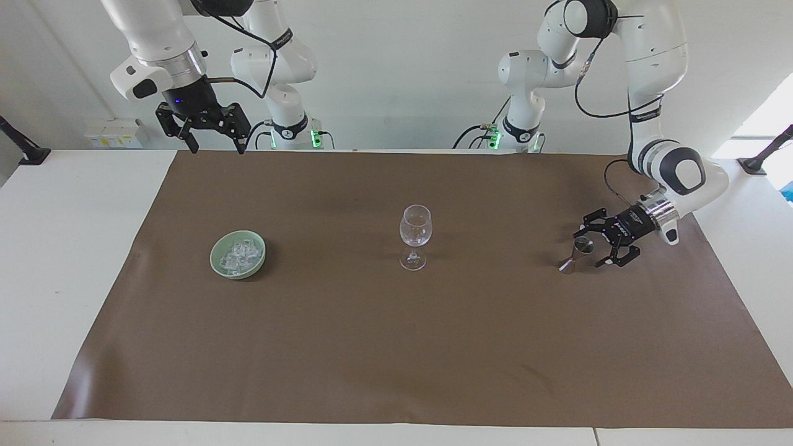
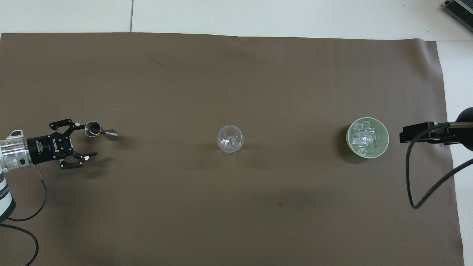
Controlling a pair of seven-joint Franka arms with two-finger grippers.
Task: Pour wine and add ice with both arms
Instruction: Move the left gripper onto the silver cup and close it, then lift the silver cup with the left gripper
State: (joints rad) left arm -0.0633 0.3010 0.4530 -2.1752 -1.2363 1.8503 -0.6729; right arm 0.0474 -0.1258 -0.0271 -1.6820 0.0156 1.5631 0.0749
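My left jaws (image 1: 593,247): apart, at the jigger (image 1: 577,253), not gripping.
My right jaws (image 1: 214,144): apart, raised, waiting.
Ice (image 1: 238,254): in bowl (image 1: 218,261).

High camera across the table facing the robots, second camera high above the robots' end looking steeply down, both distant, sharing the brown mat (image 1: 347,347), half a turn apart
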